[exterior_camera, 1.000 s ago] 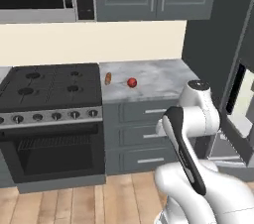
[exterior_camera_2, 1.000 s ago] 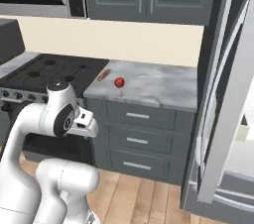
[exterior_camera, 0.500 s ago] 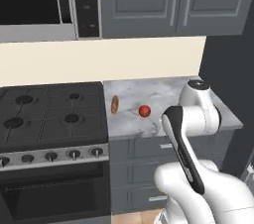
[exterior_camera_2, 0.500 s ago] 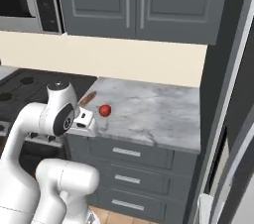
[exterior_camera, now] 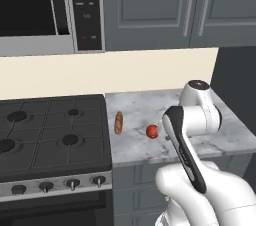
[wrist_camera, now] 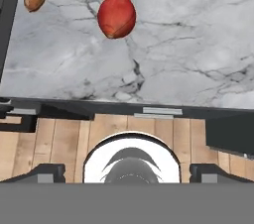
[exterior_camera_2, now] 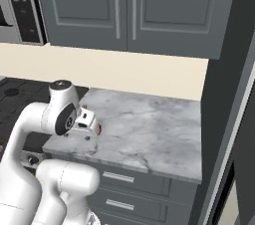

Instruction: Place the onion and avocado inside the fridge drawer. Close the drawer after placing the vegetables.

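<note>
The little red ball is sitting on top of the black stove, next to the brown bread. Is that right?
Not quite. The onion, your red ball, lies on the grey marble counter, not on the stove. It is indeed beside the brown bread loaf. The left base view shows it, and the hand view shows marble under both.

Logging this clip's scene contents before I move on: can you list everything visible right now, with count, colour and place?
onion: 1, red, on the marble counter beside the bread loaf
bread loaf: 1, brown, on the counter near the stove edge
marble counter: 1, grey-white
stove: 1, black, left of the counter
microwave: 1, black and grey, above the stove
upper cabinets: grey, above the counter
cabinet drawers: grey, under the counter
pincer: 1, dark tips apart, empty, short of the onion
</note>
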Motion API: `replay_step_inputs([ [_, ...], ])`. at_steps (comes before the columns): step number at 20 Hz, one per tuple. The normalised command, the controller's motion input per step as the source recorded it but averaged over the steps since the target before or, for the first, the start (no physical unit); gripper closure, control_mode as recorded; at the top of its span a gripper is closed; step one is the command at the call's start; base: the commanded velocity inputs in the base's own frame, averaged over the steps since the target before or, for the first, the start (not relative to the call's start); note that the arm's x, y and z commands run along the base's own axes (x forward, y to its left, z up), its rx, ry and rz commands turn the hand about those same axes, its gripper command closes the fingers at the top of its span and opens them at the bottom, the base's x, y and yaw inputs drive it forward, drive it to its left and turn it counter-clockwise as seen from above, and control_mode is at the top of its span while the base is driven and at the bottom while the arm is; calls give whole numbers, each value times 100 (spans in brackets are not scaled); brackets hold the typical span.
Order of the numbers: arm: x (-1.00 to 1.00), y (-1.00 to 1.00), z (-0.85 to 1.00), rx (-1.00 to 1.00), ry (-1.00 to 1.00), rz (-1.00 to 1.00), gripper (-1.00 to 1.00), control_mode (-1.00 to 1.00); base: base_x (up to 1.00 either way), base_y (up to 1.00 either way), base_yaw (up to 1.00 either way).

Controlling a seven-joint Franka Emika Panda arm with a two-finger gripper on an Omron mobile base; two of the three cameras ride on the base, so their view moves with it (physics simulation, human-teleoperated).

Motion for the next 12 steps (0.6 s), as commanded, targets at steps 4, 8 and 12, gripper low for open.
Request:
replay_step_inputs([
  [4,83,1,-17,0,7,0,-100,-100,0,0,0],
  [8,99,3,-10,0,20,1,-100,-100,0,0,0],
  [12,85,23,-12,0,10,-1,-100,-100,0,0,0],
])
